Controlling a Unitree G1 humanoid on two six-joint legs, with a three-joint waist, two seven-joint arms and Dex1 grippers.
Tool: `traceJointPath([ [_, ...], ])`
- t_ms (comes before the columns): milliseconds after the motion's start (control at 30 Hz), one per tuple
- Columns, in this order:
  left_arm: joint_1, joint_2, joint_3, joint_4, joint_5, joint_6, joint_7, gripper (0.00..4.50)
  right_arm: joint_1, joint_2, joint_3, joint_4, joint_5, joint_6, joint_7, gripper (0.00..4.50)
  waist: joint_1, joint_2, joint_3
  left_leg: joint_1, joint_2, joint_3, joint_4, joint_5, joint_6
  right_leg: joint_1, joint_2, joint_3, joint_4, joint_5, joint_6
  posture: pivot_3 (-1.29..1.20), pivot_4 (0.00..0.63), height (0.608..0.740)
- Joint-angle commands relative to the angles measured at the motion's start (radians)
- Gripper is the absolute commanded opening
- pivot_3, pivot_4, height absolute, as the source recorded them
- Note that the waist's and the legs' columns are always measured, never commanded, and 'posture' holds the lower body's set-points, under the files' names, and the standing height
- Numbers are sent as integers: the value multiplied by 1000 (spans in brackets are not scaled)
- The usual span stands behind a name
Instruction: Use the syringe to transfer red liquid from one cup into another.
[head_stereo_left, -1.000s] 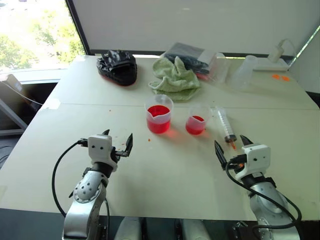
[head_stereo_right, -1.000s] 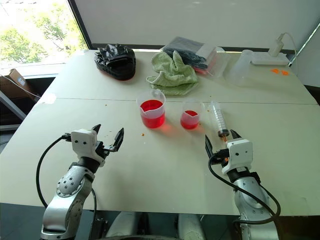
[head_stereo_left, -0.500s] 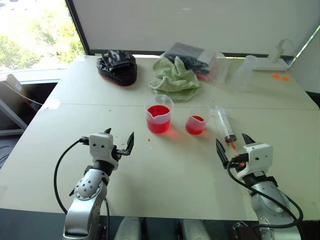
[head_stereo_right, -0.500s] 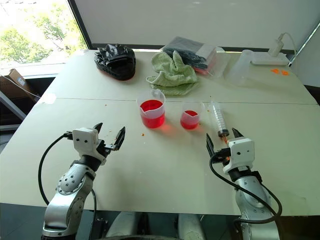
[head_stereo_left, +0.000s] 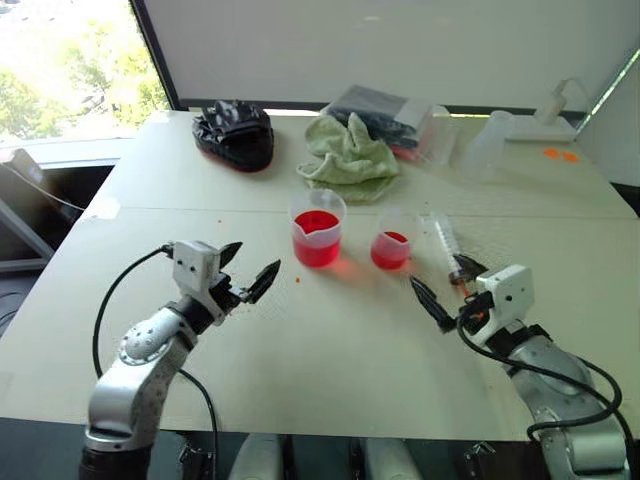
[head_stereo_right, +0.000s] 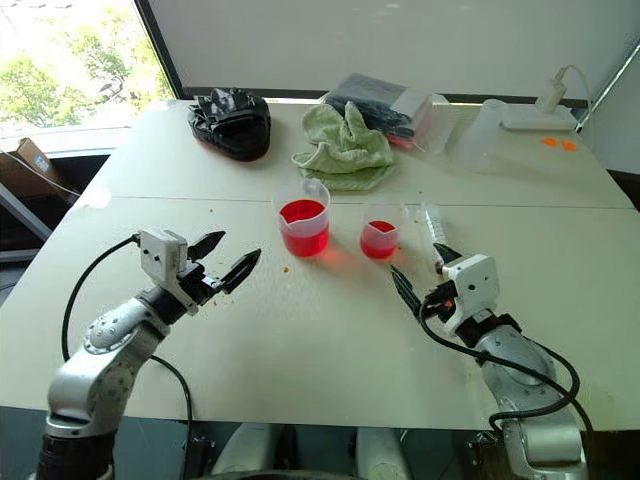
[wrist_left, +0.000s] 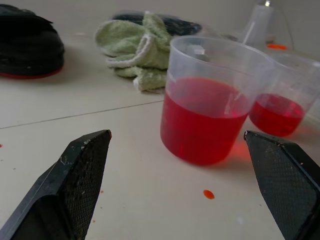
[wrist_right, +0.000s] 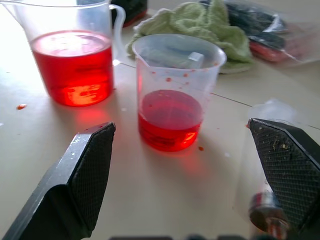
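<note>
A pale worktop (head_stereo_left: 300, 390) is carrying everything. The syringe (head_stereo_left: 447, 243) is lying flat just right of the small cup (head_stereo_left: 391, 240), the beaker (head_stereo_left: 318, 228) leftward. Both grippers, left (head_stereo_left: 250, 270) and right (head_stereo_left: 440, 290), are hovering with jaws apart, holding nothing. The right gripper, crowding in, risks rolling the syringe or tipping the cup.

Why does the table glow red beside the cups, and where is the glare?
Right wrist view: light through the red liquid casts a red glow on the table. Left eye view: the window at upper left is washed out.
</note>
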Motion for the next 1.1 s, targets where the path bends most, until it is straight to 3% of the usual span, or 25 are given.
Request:
traceJointPath([
  [33, -40, 142, 80, 4, -167, 137, -156, 4500, -92, -88, -87, 3, 150, 110, 85, 4420, -1, 0, 0, 1, 0, 0, -1, 0, 0, 0, 0, 0, 0, 0, 0, 0, 150, 711],
  [200, -135, 381, 72, 118, -187, 165, -394, 4500, -240, -285, -145, 78, 329, 310, 232, 4420, 5, 0, 1, 4, 0, 0, -4, 0, 0, 4, 0, 0, -3, 0, 0, 0, 150, 711],
  [333, -310, 558, -17, 264, -151, 153, -646, 4500, -440, -489, -99, 224, 368, 446, 367, 4420, 3, 1, 4, 7, -1, 0, -8, 0, 0, 8, -1, -1, -8, 0, 0, 0, 150, 711],
  [400, -408, 595, -78, 336, -116, 126, -740, 4500, -549, -546, -41, 305, 346, 487, 396, 4420, 2, 2, 6, 7, -1, 0, -9, 0, 0, 8, -1, -1, -10, 0, 0, 0, 150, 711],
  [567, -629, 551, -214, 502, -16, 59, -882, 4500, -721, -662, 158, 475, 243, 506, 585, 4420, 4, 3, 6, 5, 0, 0, -13, 0, 1, 5, 0, -1, -13, 0, 0, 0, 150, 711],
  [667, -730, 501, -268, 577, 41, 13, -937, 4500, -859, -689, 334, 602, 94, 487, 662, 4420, 2, 3, 6, -8, -1, 1, -8, 0, 0, -7, 0, -1, -12, 0, 1, 0, 150, 711],
  [833, -792, 443, -306, 602, 88, -26, -982, 4500, -1007, -617, 491, 766, -84, 453, 689, 4420, -4, 3, 6, -13, -1, 4, -7, 3, -4, -15, -1, 1, -8, 1, 1, 0, 150, 711],
  [1100, -902, 372, -330, 649, 145, -88, -1038, 4500, -1259, -455, 636, 1040, -226, 668, 744, 4420, -3, 3, 7, -14, -1, 7, -6, 4, -6, -21, -1, 3, -2, 1, 1, 0, 150, 711],
])
